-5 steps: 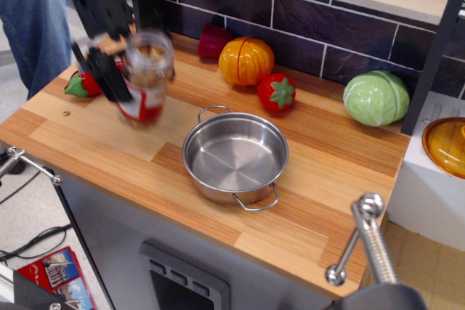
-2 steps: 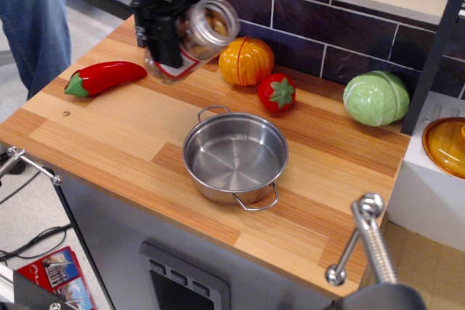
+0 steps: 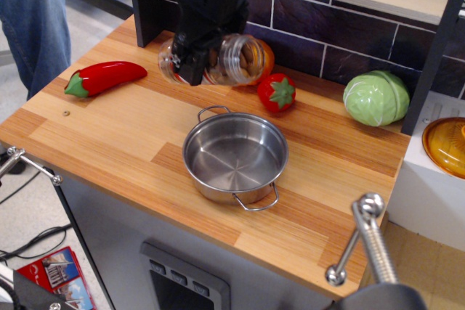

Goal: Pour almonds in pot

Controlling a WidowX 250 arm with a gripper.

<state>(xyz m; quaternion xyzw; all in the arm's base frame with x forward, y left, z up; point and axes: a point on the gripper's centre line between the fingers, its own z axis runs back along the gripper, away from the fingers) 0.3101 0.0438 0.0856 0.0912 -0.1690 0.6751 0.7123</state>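
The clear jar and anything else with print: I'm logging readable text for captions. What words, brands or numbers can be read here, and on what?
Clear cylindrical jar of almonds, held tilted by the black gripper: red and white label, mostly hidden, unreadable.
Red printed card on the floor: print too small to read.
Shiny steel pot: no markings visible.

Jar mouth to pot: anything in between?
Nothing. Only bare wood countertop shows between the tipped jar, shut in the gripper, and the empty pot. The only view shows this.
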